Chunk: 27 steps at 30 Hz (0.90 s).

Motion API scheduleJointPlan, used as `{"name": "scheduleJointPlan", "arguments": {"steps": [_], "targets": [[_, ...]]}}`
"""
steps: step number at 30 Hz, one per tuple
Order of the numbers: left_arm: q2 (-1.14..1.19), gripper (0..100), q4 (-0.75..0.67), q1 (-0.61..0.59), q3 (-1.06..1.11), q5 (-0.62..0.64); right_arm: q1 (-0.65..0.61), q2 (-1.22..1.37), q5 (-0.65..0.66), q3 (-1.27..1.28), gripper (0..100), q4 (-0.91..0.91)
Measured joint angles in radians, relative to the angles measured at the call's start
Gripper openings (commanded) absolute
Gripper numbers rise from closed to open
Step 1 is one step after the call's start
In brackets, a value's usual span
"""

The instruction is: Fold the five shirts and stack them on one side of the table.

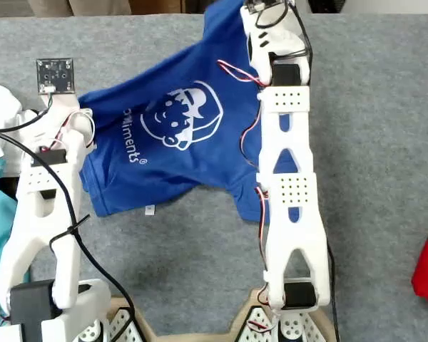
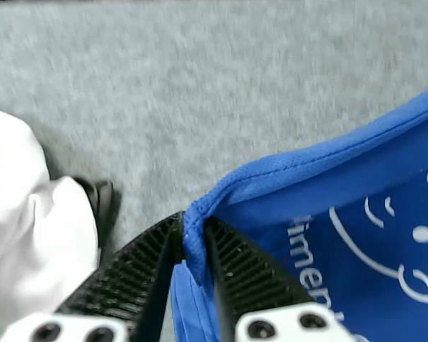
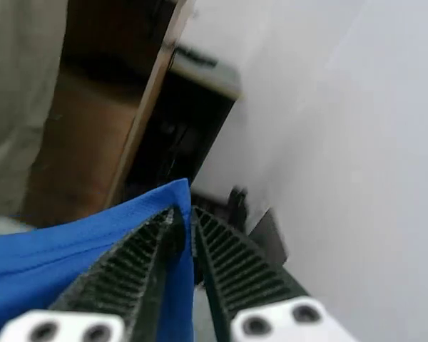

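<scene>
1. Since both arms have a grip, the blue shirt (image 1: pixel 164 142) sits print-up across the upper middle of the grey table (image 1: pixel 385 107).
2. The left gripper (image 2: pixel 192 246) pinches its mid-left corner, and the right gripper (image 3: pixel 189 228) is clamped on the top-centre edge.
3. The cloth runs diagonally between them, so neither's nearer.

Your two white plastic arms (image 1: pixel 285 189), black ribbed gripper fingers (image 2: pixel 139 263) (thin red-and-white wires (image 1: pixel 235 71), black cables (image 1: pixel 76 217)).

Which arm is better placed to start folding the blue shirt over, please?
Probably right: the right gripper is shut on the blue shirt at its far corner, apparently lifted; the left gripper pinches an edge low.
</scene>
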Motion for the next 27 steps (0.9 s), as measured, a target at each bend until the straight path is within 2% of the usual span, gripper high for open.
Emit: {"name": "scheduleJointPlan", "arguments": {"steps": [8,19,27], "targets": [[0.000,2,0.210,0.000,-0.078,0.068,0.021,-0.100,-0.015,0.000,0.5,0.396],[0.000,2,0.508,0.005,-0.107,0.049,0.046,-0.302,-0.064,-0.002,0.5,0.895],[0.000,2,0.634,0.135,-0.041,0.048,0.077,-0.342,-0.064,-0.012,0.5,1.169]]}}
